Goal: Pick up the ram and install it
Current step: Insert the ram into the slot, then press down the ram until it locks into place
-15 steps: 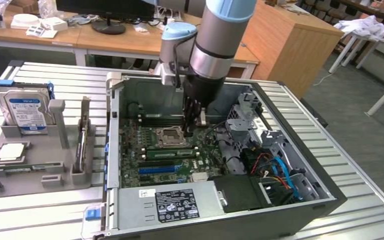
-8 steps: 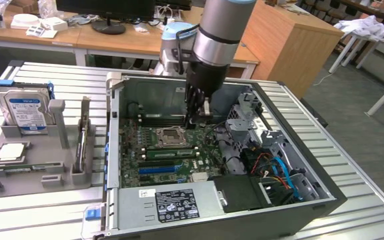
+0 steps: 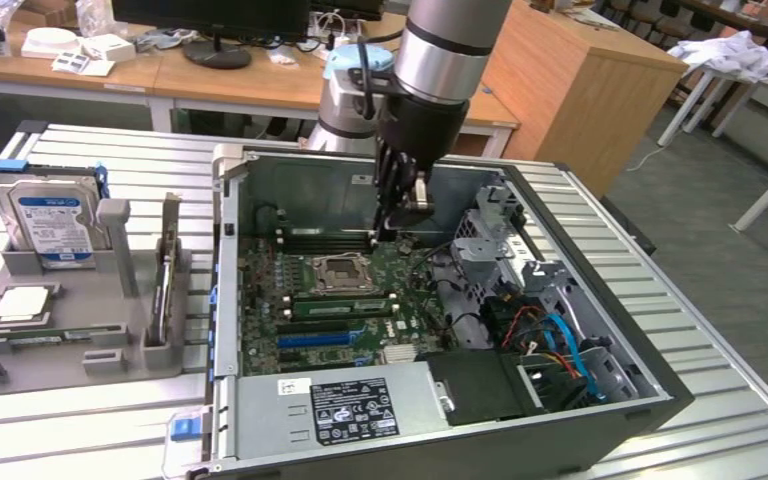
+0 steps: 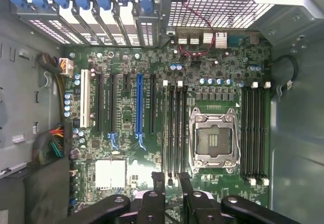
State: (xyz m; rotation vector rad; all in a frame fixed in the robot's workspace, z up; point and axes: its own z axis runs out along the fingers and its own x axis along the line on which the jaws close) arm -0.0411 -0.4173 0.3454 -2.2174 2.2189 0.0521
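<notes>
Claw [image 4: 171,179] being held low inside computer case [image 3: 317,190], over memory slots [image 4: 174,128]; fingers [image 4: 158,182] being shown part-open, nothing between. Ram seating not being confirmed: cannot tell.

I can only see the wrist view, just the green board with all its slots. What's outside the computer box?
Observer: A hard drive with a blue label stands upright in a grey holder, to the exterior view's left of the case.
Operator: What's the computer sitting on?
Observer: A table made of silver metal slats.
Operator: And what's above my camera?
Observer: The robot arm hangs from above into the open case, with its hand low inside, close to the processor socket.
</notes>
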